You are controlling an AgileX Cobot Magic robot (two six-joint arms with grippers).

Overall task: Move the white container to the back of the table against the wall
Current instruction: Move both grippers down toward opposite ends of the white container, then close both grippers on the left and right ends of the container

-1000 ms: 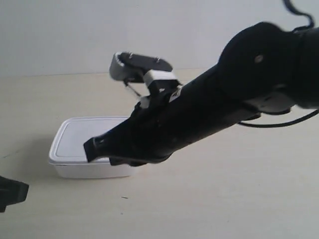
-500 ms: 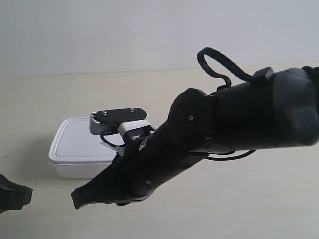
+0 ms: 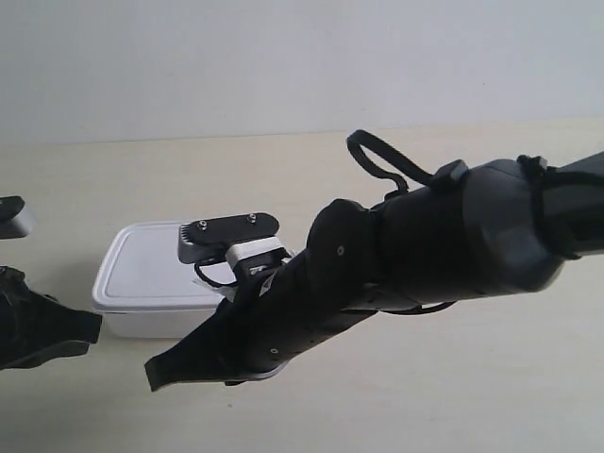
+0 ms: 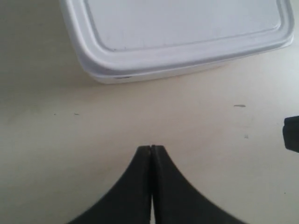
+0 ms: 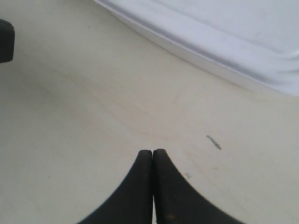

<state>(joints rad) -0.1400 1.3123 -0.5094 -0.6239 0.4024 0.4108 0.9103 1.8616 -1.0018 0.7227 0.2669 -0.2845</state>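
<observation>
- Though the white container [image 3: 151, 274] lies near them, my left gripper [image 4: 151, 148] and right gripper [image 5: 153, 151] are both pressed fully closed, holding nothing.
- It is shallow, rectangular and round-cornered, its flat lid on, with a raised rim.
- It rests on the table [image 3: 425, 396] toward 9 o'clock in the exterior view, well apart from the wall [image 3: 283, 57] at 12 o'clock.

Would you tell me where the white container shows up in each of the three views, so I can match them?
Exterior view: the container sits left of centre, partly behind the arm at the exterior view's right.
Left wrist view: container just beyond the shut left claw.
Right wrist view: beyond the shut right claw, off to one side; only its edge shows.
Shared landmark: the bare table before the container.
</observation>
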